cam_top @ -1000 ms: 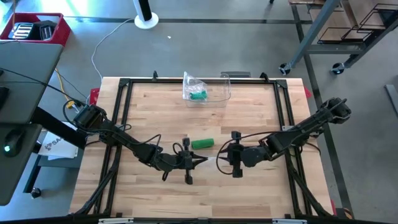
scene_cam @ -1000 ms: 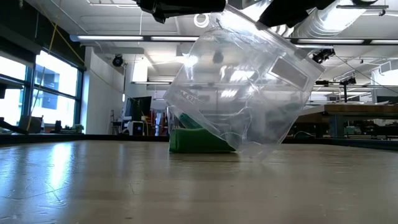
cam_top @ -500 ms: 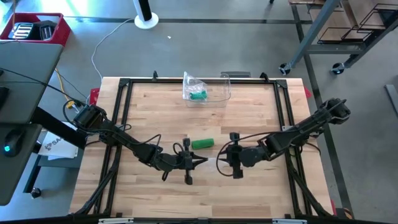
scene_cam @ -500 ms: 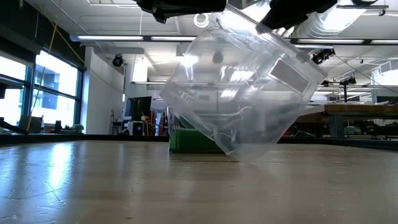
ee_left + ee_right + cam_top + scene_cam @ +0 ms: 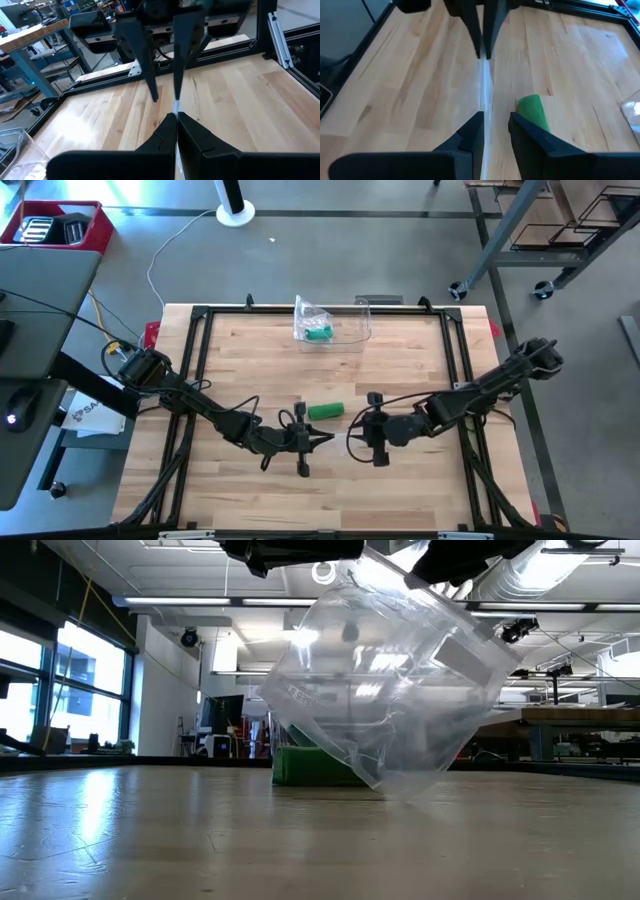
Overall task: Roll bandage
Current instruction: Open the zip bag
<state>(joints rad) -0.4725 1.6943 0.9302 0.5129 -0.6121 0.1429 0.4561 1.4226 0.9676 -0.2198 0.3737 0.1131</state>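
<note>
A clear plastic bag (image 5: 390, 680) hangs tilted over the middle of the table between my two grippers, and its lowest corner (image 5: 400, 792) reaches down to about table level. Behind it a green rolled bandage (image 5: 325, 411) lies on its side on the wood. My left gripper (image 5: 328, 438) comes from the table's left and is shut on the bag's top edge. My right gripper (image 5: 352, 440) faces it from the right. Its fingers stand a little apart, with that same edge running between them. My left gripper pinches the bag's top edge (image 5: 175, 107) between its two fingertips, coming nearly level from the table's left. The bag hangs below the fingers, tilted. My right gripper has the bag's top edge (image 5: 483, 107) along the inner side of one finger (image 5: 472, 127), with a gap to the other finger. It comes slanting down from the table's right. Whether a finger is inside the bag does not show.
At the table's far edge stands a clear container (image 5: 350, 328) with another small bag holding something green (image 5: 317, 332). A black frame rail (image 5: 200, 360) runs around the wooden top. Bare wood lies in front of the hanging bag.
The hanging bag has swayed a little under the grippers. Its lower corner has drifted slightly toward the table's left and partly back. Both grippers have stayed in place with their fingers unchanged.
</note>
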